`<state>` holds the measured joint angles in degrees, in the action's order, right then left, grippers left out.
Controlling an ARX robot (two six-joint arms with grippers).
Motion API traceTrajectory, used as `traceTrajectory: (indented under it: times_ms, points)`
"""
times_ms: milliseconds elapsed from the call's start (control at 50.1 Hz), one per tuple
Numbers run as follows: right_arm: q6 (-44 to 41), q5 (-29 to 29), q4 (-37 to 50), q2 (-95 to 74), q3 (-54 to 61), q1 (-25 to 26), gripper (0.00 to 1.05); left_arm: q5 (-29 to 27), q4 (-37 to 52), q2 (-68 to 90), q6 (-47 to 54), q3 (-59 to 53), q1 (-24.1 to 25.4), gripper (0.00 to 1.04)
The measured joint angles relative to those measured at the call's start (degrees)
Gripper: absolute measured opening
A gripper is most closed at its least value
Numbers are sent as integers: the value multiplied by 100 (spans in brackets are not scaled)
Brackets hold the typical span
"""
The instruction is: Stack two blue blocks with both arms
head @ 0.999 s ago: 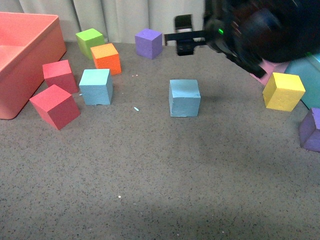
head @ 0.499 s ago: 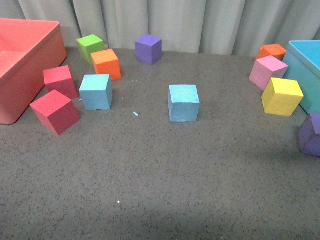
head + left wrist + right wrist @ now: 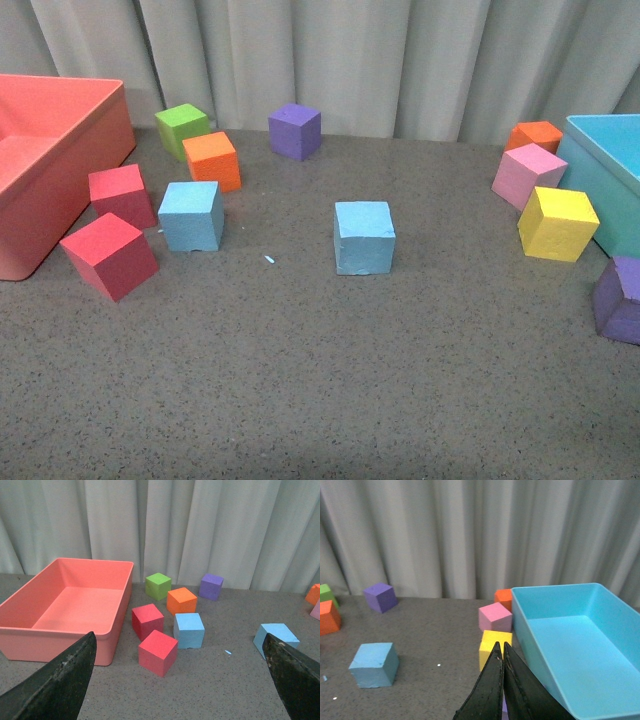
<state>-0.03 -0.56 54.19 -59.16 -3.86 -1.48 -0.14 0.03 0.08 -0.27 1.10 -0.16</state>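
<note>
Two matte blue blocks, speckled table

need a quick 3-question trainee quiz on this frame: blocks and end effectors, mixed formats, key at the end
1. True or false: the centre blue block already sits on the left blue block.
2. Multiple choice: the right end effector is A) open, B) shut on nothing, C) shut on a yellow cube.
3. Fill in: in the front view, the cube just behind the left blue block is ___.

Key:
1. False. The two blocks stand apart.
2. B
3. The orange cube
</note>
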Motion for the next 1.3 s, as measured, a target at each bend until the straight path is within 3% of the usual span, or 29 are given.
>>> traceTrajectory:
  times_ms: [679,1298]
  points:
    - [2,46,-2437,2892,369,133,1,0,0,0,0,0,0,98]
    - [2,46,-4100,4618,372,133,1,0,0,0,0,0,0,98]
